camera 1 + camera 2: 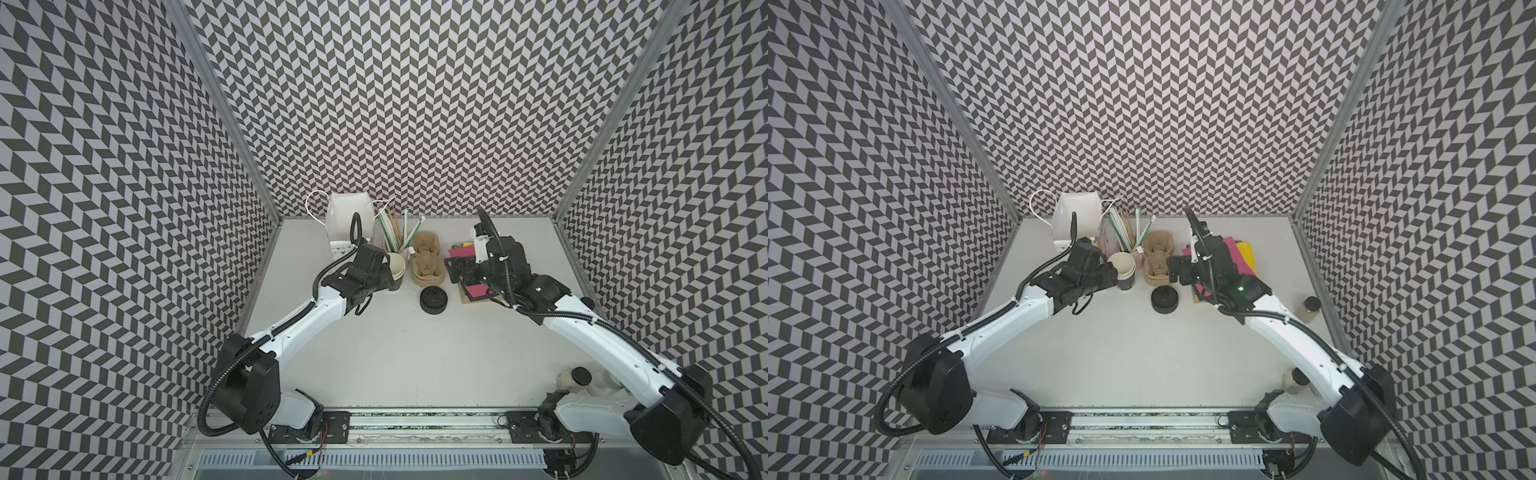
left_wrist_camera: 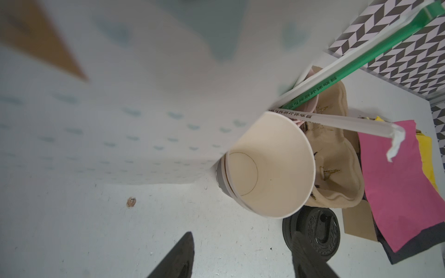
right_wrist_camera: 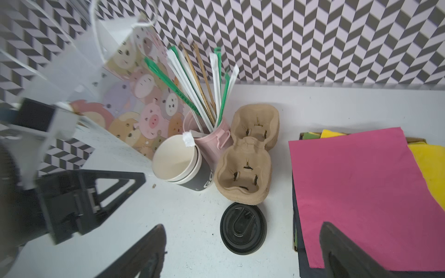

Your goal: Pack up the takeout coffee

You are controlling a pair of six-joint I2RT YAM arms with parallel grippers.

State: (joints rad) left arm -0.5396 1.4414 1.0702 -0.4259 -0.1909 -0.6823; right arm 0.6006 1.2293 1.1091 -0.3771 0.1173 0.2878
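Two pairs of fingers, both released, nothing held. Left fingers (image 2: pixel 178 258) hang just left of the stacked lidless dark paper cups (image 1: pixel 397 266). Right fingers (image 3: pixel 148 251) spread wide. I see the black domed lid (image 1: pixel 433 300) on the white tabletop (image 1: pixel 395 353), just near of the tan pulp carriers (image 1: pixel 428 270).

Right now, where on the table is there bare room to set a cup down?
The wide bare table in front of the black lid, reaching to the near edge, is free. The back row is crowded: white bag, cup stack, pulp carriers, pink napkins, close together.
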